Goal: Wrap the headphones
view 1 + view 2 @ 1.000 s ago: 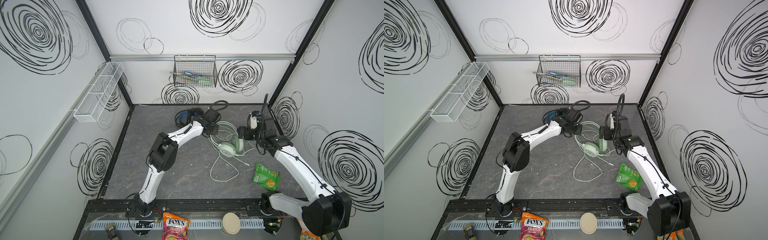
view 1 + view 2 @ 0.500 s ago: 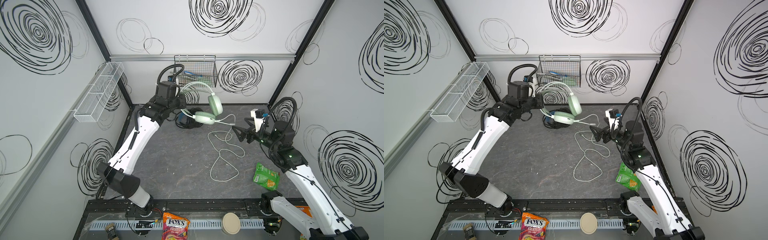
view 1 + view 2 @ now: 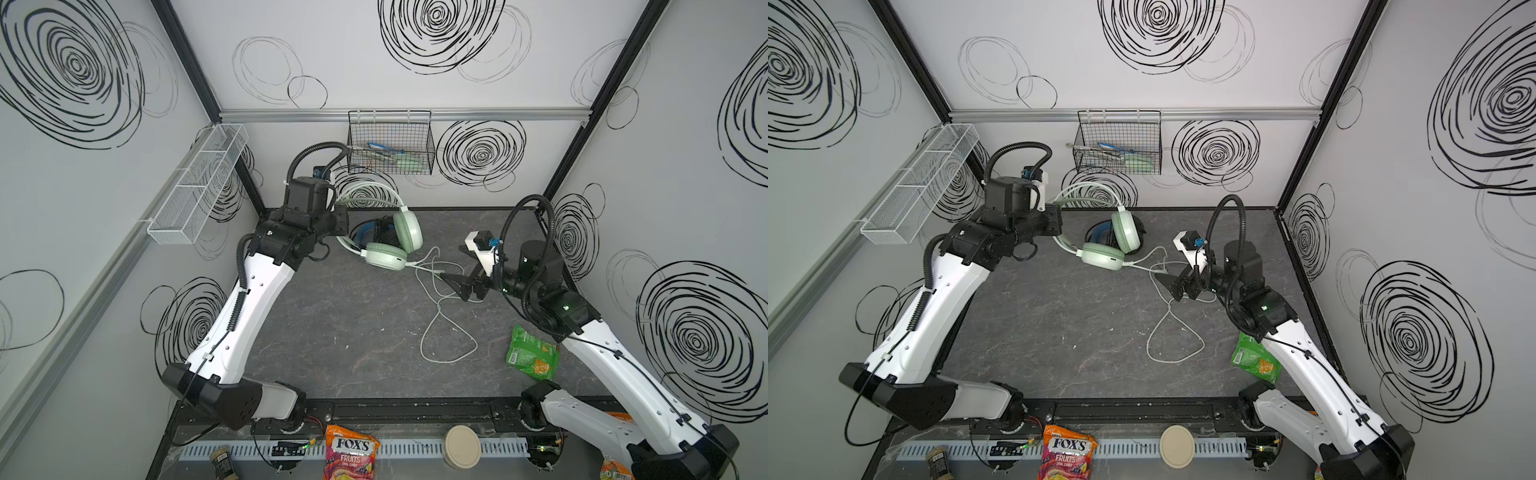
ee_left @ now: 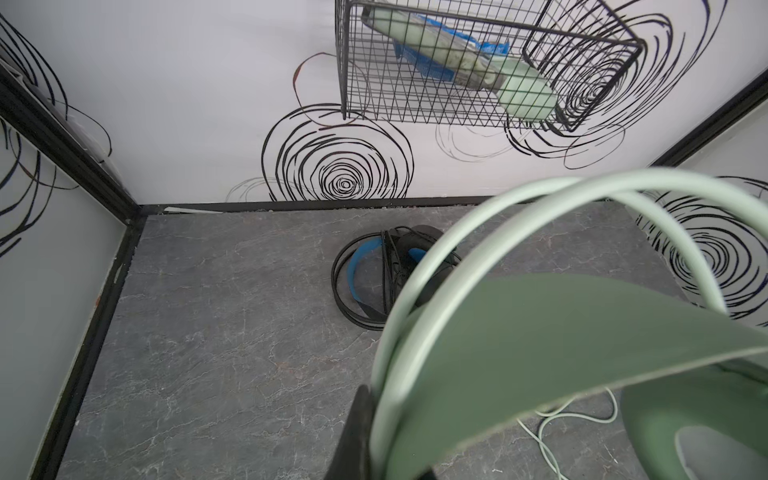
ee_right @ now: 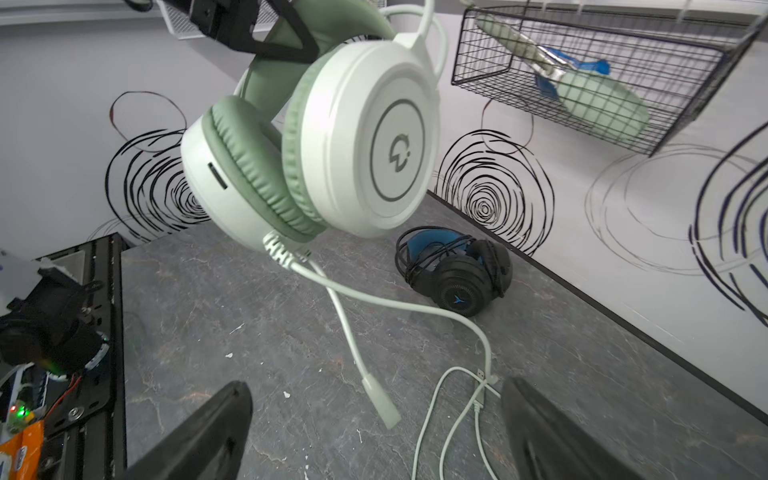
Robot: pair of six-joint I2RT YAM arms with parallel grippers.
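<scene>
Left fingers (image 4: pixel 356 436): clamped on mint-green over-ear headset (image 3: pixel 385 255) band, aloft
Right fingers (image 5: pixel 208 432): wide apart, empty, above pale cable (image 3: pixel 432 332)

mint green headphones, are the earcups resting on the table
No, in the right wrist view the mint-green headphones hang by the headband from the shut left gripper, earcups well above the table.

The green headset (image 5: pixel 361 158) hangs clear above the bench (image 5: pixel 232 307), its headband pinched in the left gripper (image 5: pixel 297 48). Its mic boom (image 5: pixel 349 332) droops. Its pale cable (image 5: pixel 399 306) falls to the bench and loops between the wide-spread fingers of the right gripper (image 5: pixel 376 395), which holds nothing. The black headset (image 5: pixel 457 274), cable wound round it, lies at the bench's edge under the wall. A wire basket (image 5: pixel 681 79) hangs on that wall.
</scene>
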